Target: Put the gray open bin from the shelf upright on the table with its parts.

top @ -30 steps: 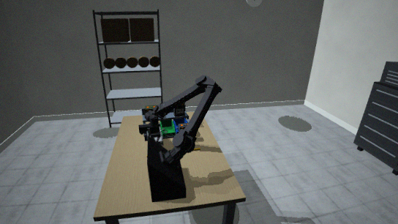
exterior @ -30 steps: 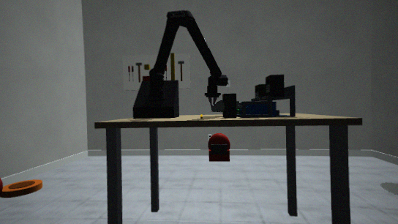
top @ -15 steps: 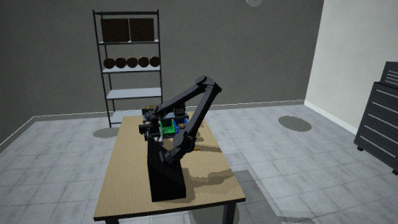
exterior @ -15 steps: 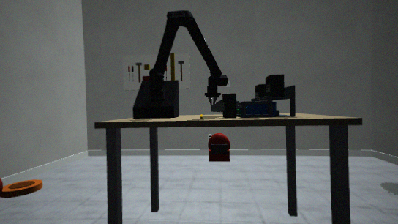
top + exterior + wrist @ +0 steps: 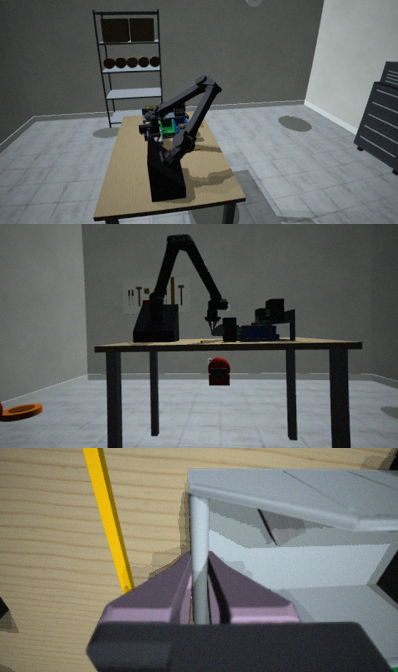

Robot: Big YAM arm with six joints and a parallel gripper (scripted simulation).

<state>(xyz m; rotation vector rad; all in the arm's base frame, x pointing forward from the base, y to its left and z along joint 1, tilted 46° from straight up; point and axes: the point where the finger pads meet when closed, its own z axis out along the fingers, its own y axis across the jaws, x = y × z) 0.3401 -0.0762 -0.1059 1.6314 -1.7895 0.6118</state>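
Note:
The gray open bin [image 5: 300, 563] [image 5: 219, 330] fills the right of the wrist view, and its thin side wall runs up between my purple fingers. My gripper [image 5: 199, 559] [image 5: 213, 329] [image 5: 156, 136] is shut on that wall. The bin sits low at the wooden table [image 5: 50, 548] [image 5: 128, 183] [image 5: 311, 344], in front of the small dark shelf [image 5: 279, 315]. I cannot tell whether it touches the table top. It looks empty in the wrist view.
A thin yellow strip [image 5: 107, 513] lies on the table left of the bin. A green bin [image 5: 168, 126] and a blue bin [image 5: 180, 125] [image 5: 257, 332] stand by the shelf. A dark box [image 5: 229, 329] stands next to the gripper. The arm's base [image 5: 164, 176] [image 5: 157, 323] occupies the near table end.

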